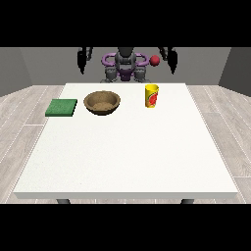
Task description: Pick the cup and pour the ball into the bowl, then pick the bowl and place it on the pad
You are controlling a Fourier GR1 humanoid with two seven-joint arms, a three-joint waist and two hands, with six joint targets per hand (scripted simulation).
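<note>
Hanging above the table's far edge, the hand at the view's right (172,60) is raised beside the robot's shoulder with its fingers pointing down; whether they are open or curled cannot be told, and it has hold of nothing. A red ball (155,60) shows in the air just beside that hand, toward the robot's body, touching neither hand nor cup. Below that hand and nearer the camera stands the yellow cup (151,95), upright on the white table (127,157), with a red mark on its side; its inside cannot be seen. Farther from that hand, toward the view's left, sits the brown bowl (102,103), open side up, showing only its own brown inside. Beyond the bowl lies the green pad (62,107), flat at the table's edge, apart from the bowl. The hand at the view's left (84,59) hangs above, well behind the pad and bowl, holding nothing.
</note>
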